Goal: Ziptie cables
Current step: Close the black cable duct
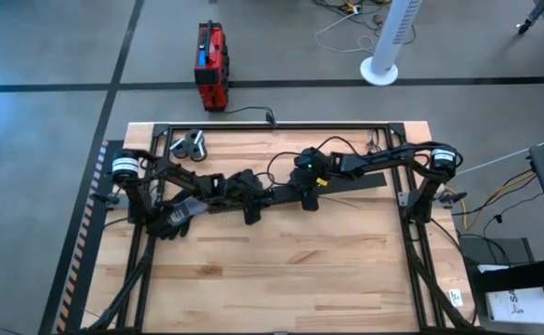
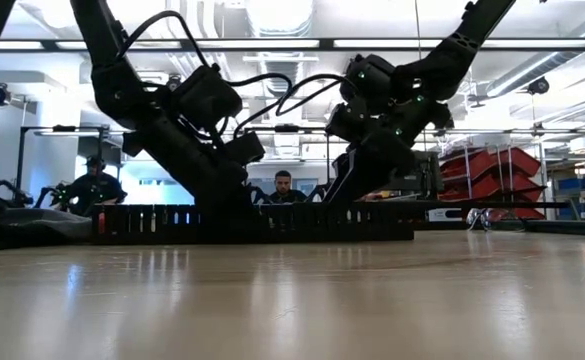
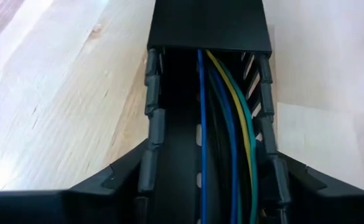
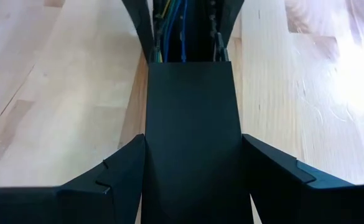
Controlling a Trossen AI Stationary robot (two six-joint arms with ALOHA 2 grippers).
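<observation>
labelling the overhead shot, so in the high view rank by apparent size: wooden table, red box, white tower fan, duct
1. wooden table, by far the largest.
2. black duct, long but thin, partly hidden by both arms.
3. white tower fan and red box: they look alike, and the frame crops the fan, so unranked.

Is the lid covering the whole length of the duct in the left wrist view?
No, the lid covers only the far stretch, and the cables lie exposed in the open duct nearer the camera.

Lighting: bright, even, from ceiling strips [image 2: 272, 43] overhead. Low view: arms backlit to silhouettes; table [image 2: 292, 300] soft and blurred at 6 o'clock, faint sheen. Right wrist view: glare on wood at 3 o'clock. Shadows soft.
</observation>
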